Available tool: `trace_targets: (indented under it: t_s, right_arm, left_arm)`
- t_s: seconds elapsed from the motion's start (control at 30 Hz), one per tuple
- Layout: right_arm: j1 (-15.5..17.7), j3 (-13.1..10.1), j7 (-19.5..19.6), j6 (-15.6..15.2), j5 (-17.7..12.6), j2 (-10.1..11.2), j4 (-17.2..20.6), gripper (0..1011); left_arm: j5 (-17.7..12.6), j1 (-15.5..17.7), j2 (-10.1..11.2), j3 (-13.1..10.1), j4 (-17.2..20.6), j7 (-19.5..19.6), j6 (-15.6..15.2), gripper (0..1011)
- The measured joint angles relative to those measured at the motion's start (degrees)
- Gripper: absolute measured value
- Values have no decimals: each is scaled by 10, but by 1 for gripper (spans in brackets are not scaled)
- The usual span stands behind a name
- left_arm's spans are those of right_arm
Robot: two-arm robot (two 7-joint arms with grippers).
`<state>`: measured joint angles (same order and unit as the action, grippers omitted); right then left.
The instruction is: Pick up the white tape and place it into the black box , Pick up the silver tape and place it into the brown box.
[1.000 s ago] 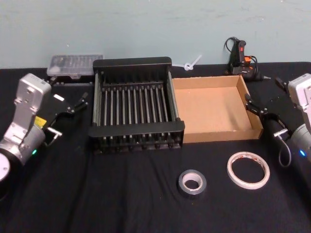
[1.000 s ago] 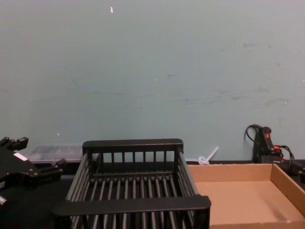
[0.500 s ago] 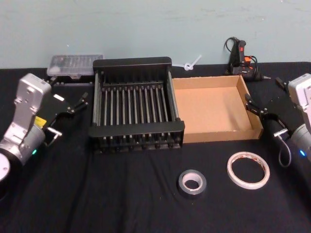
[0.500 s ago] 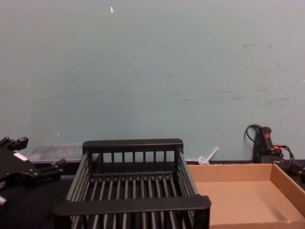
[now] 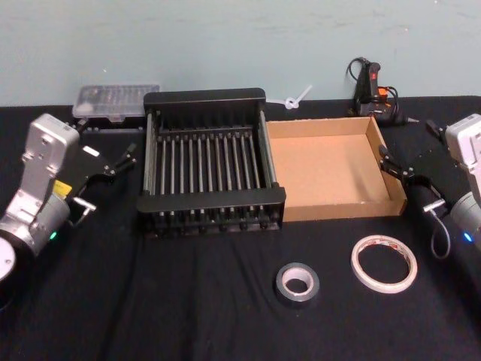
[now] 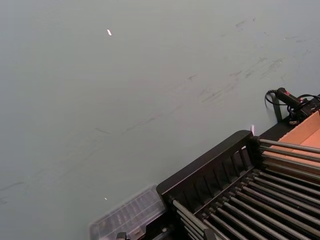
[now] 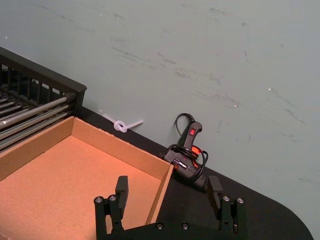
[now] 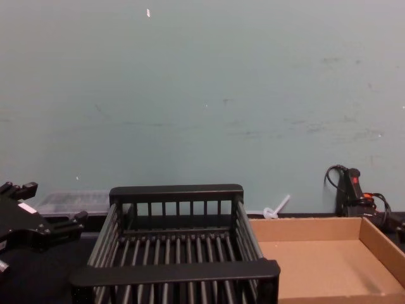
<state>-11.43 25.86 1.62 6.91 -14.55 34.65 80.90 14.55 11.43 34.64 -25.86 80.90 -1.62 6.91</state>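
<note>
You have the white tape (image 5: 384, 263) lying flat on the table (image 5: 188, 301) in front of the brown box (image 5: 331, 169), with the silver tape (image 5: 296, 282) just to its left, nearer the black box (image 5: 210, 162), which sits touching the brown box's left side. Your left claw (image 5: 113, 164) hangs open and empty left of the black box. Your right claw (image 5: 402, 169) waits just right of the brown box, fingers (image 7: 121, 187) spread wide, holding nothing.

No legible text, label, brand, number or sign appears on any item in these views.
</note>
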Motion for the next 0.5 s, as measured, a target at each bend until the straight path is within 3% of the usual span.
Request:
trace_targets:
  t_s: [0.5]
  right_arm:
    - [2,-6,-4,-2,0,-1,4,1002]
  left_arm:
    - [0,0,0,0,0,0,0,1001]
